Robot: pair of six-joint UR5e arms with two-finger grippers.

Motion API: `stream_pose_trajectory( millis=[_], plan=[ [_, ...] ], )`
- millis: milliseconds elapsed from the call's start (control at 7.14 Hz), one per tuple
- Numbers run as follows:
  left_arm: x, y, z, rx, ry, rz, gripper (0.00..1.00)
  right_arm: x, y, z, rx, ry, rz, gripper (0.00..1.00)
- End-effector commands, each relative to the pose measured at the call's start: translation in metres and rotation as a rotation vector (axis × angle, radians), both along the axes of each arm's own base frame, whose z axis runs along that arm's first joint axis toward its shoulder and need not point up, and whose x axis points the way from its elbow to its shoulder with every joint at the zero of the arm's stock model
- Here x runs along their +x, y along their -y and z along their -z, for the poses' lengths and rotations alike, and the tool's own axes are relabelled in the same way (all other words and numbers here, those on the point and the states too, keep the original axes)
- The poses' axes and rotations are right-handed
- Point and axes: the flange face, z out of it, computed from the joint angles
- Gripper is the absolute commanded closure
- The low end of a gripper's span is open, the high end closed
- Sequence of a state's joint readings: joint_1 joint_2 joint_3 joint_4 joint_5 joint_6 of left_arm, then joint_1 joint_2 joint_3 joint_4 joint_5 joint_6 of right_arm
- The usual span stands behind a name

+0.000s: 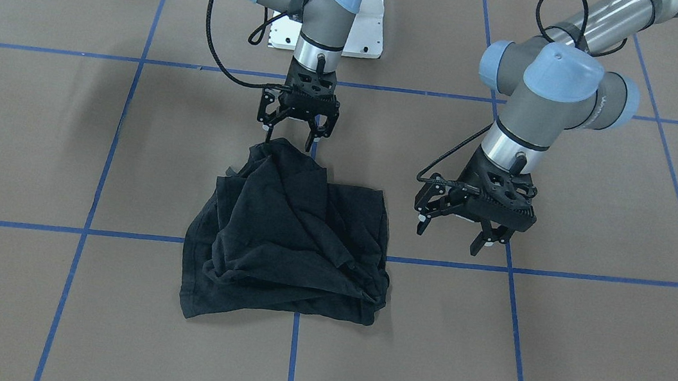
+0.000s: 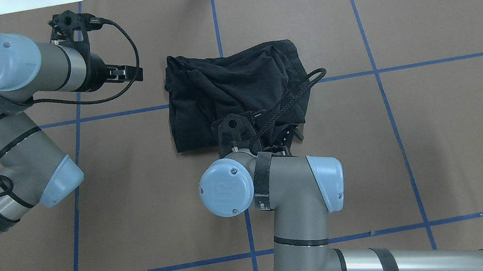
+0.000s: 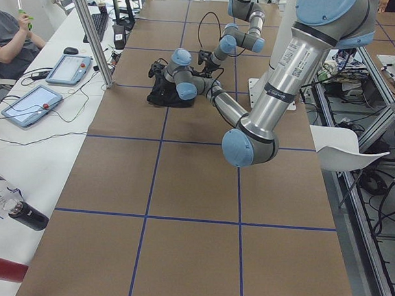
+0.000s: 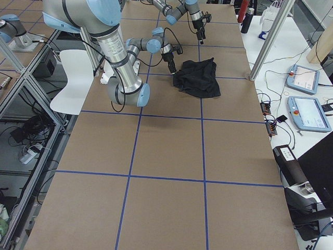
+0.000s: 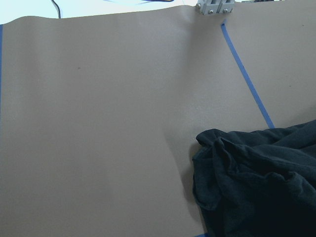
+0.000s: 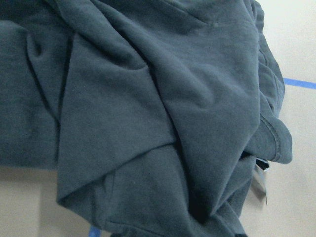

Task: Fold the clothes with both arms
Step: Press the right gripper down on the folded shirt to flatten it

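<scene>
Right now the black T-shirt (image 1: 295, 230) lies crumpled towards the desk's far edge; the right pincer (image 1: 289, 136), fingers spread, hangs at its robot-side edge, the left pincer (image 1: 447, 239), also spread, near its side.

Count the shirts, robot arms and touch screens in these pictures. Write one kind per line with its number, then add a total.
Shirt: 1
Robot arms: 2 (left arm, right arm)
Touch screens on the side bench: 2 (near screen, far screen)
Total: 5
</scene>
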State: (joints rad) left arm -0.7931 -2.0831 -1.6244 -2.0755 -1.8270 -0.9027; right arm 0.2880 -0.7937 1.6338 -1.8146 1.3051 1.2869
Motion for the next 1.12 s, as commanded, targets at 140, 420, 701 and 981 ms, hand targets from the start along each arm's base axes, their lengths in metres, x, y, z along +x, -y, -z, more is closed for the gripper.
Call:
stream_pose_trajectory(
  millis=[140, 420, 701, 981],
  plan=[
    [0.0, 0.0, -0.001, -0.002, 0.001, 0.0, 0.0, 0.001, 0.005, -0.003, 0.069, -0.062, 0.084, 0.62],
    [0.0, 0.0, -0.001, -0.002, 0.001, 0.0, 0.0, 0.007, 0.015, -0.003, 0.08, -0.073, 0.087, 1.0],
    [0.0, 0.0, -0.001, -0.002, 0.001, 0.0, 0.0, 0.02, 0.031, 0.007, 0.082, -0.049, 0.059, 1.0],
    [0.001, -0.001, -0.001, -0.004, -0.001, 0.0, 0.0, 0.066, 0.098, 0.01, 0.077, -0.039, -0.041, 1.0]
  ],
)
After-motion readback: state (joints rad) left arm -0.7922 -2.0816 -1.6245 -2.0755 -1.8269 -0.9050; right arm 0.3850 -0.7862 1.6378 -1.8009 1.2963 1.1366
